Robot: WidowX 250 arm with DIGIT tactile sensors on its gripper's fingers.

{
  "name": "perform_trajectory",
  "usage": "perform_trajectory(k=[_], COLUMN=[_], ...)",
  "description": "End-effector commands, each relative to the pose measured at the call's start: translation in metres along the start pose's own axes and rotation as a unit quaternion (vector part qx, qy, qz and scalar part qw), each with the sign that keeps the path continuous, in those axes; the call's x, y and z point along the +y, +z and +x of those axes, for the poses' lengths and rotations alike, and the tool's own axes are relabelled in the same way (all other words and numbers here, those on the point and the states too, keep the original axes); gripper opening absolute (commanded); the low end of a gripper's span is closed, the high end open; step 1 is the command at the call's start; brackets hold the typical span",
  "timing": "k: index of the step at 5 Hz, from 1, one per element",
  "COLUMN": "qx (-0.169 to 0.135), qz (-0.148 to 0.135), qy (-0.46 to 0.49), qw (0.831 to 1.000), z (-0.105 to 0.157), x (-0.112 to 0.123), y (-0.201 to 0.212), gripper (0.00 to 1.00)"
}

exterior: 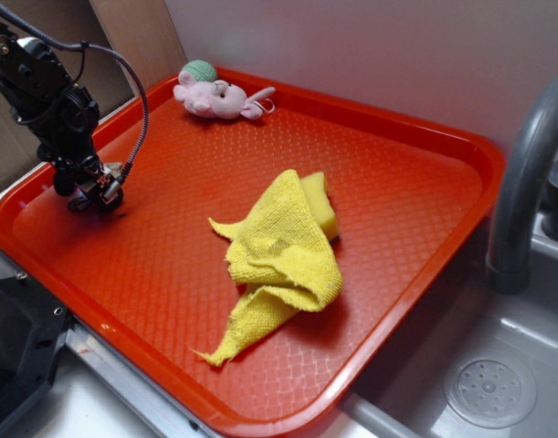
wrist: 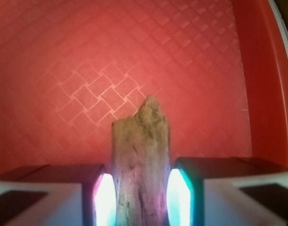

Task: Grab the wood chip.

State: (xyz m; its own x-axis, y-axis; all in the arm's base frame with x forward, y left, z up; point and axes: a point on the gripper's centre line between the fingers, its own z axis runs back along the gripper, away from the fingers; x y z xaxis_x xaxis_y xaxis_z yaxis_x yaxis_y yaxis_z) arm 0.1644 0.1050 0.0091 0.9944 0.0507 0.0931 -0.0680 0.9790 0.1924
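The wood chip, a rough brown-grey tapered piece, stands between my gripper's two glowing pads in the wrist view. Both pads press against its sides, and its pointed end sticks out beyond the fingers over the red tray floor. In the exterior view the gripper is low over the left part of the red tray, close to the surface. There the fingers mostly hide the chip; only a small greyish bit shows.
A crumpled yellow cloth lies mid-tray over a yellow sponge. A pink plush toy with a green ball sits at the tray's far edge. The tray's raised left rim is close to the gripper. A sink and faucet are at the right.
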Motion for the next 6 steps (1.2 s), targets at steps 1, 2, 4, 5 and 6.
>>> perform_trajectory(k=[1, 2, 4, 5, 6], qx=[0.026, 0.025, -0.073, -0.096, -0.093], qz=[-0.011, -0.006, 0.024, -0.009, -0.027], qy=[-0.012, 0.002, 0.096, 0.145, 0.165], qw=[1.0, 1.0, 0.992, 0.985, 0.982], z=[-0.017, -0.017, 0.024, 0.042, 0.052], x=[0.005, 0.006, -0.017, -0.024, -0.023], y=[-0.005, -0.003, 0.076, 0.13, 0.181], gripper=[0.0, 0.0, 0.0, 0.0, 0.0])
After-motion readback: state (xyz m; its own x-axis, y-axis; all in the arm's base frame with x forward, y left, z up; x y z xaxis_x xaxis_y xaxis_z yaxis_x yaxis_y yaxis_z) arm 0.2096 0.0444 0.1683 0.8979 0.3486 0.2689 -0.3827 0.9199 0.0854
